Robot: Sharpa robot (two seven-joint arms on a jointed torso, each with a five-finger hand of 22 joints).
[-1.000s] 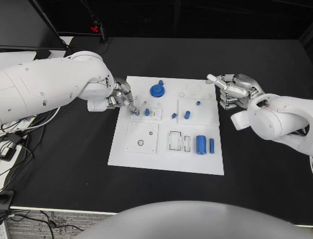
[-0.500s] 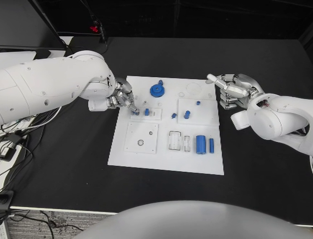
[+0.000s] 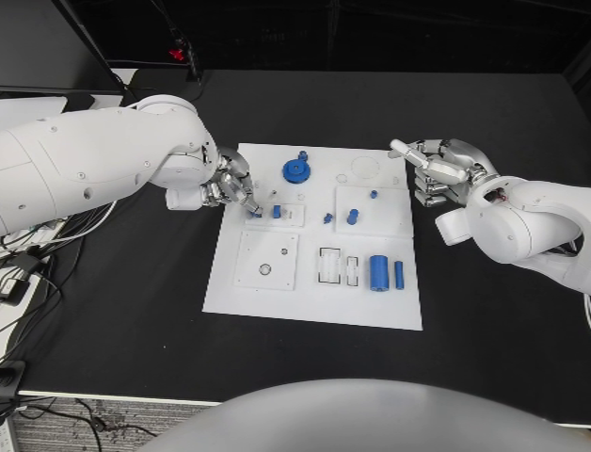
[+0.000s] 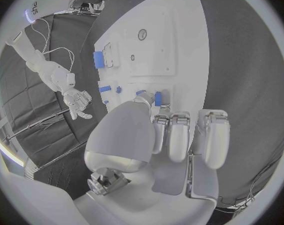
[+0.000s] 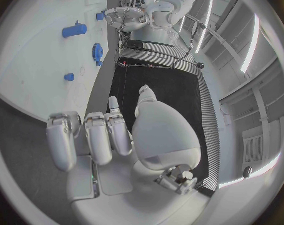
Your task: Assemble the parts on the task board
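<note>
The white task board [image 3: 276,287] lies mid-table, also seen as the board [image 4: 173,50] and the board [image 5: 35,60]. On it are a blue gear [image 3: 297,170], a thick blue cylinder [image 3: 380,273], a thin blue rod [image 3: 399,275] and small blue pegs [image 3: 354,217]. My left hand [image 3: 225,186] reaches over the board's left edge, fingers curled, tips down beside a small blue peg [image 3: 277,211]. In the left wrist view that peg [image 4: 156,96] sits right at the thumb tip of my left hand [image 4: 167,135]; a grip is unclear. My right hand [image 3: 439,174] hovers off the board's right edge, fingers curled, holding nothing.
Cables and a grey stand lie off the table's left edge [image 3: 4,273]. Black table [image 3: 133,320] surrounds the board. The right wrist view shows the gear [image 5: 96,51], a blue cylinder [image 5: 74,30] and my left hand [image 5: 126,17] across the board.
My left hand has edged slightly toward the far side of the board, its fingertips staying by the small peg. The right hand has not moved.
</note>
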